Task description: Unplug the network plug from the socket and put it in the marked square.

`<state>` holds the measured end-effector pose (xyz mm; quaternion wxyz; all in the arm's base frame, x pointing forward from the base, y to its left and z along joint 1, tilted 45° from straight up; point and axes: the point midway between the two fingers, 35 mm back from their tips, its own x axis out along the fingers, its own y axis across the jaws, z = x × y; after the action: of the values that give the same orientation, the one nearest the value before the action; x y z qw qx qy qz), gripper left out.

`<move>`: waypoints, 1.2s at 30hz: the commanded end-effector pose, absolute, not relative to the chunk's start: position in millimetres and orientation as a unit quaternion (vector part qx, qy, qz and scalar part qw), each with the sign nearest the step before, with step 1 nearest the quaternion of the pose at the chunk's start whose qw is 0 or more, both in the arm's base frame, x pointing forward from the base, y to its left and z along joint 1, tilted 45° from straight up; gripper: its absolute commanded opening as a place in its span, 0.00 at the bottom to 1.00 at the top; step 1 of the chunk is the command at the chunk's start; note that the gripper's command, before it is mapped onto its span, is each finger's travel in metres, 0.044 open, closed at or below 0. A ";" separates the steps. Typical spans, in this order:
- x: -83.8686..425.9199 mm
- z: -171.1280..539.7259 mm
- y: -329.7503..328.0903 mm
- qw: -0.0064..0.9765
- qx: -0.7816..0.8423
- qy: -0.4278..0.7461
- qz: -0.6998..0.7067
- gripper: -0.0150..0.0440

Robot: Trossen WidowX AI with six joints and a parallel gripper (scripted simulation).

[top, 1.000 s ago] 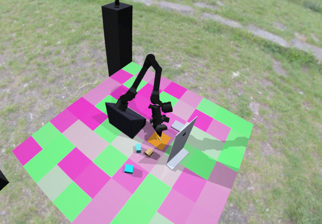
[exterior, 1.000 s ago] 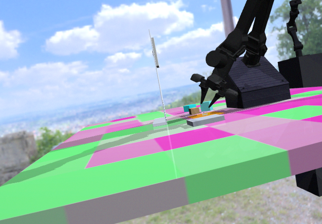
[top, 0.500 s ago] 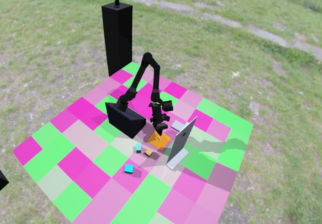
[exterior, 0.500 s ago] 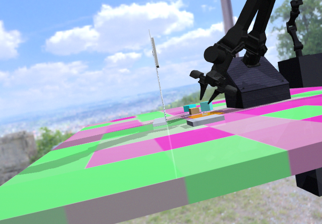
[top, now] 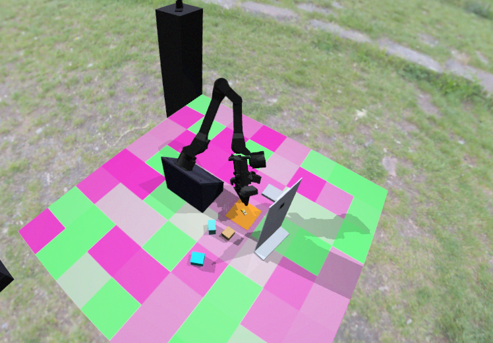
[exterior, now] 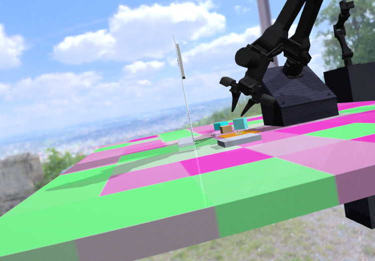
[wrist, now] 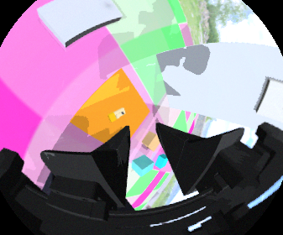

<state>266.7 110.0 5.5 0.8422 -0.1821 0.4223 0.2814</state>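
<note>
Near the middle of the top view, the network plug (top: pixel 242 210) (wrist: pixel 117 112) lies within the orange square (top: pixel 234 216) (exterior: pixel 224 136) (wrist: pixel 90 119), left of the upright panel (top: pixel 275 219) (exterior: pixel 185 97) (wrist: pixel 228 75); the gripper (top: pixel 246 203) (exterior: pixel 237 113) (wrist: pixel 142 127) sits just above it in the picture. Right of centre in the exterior view, the fingertips hang above the worktop (top: pixel 139 279) (exterior: pixel 145 218) (wrist: pixel 23 92), parted and holding nothing, with a grey block (top: pixel 272 192) (exterior: pixel 239 140) (wrist: pixel 79 18) below them. Left of centre in the wrist view, the plug shows inside the square's edges, apart from both partly open fingers. Release looks done; what remains is probably backing off upward, where room looks ample, minding the panel at right.
</note>
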 end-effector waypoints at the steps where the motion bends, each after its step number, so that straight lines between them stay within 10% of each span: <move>1: 266.8 9.5 107.7 0.842 -0.182 0.421 0.284 0.52; 36: 260.7 39.7 79.0 0.843 -0.182 0.420 0.283 0.52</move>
<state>261.4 80.5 36.6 0.8426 -0.1823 0.4218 0.2809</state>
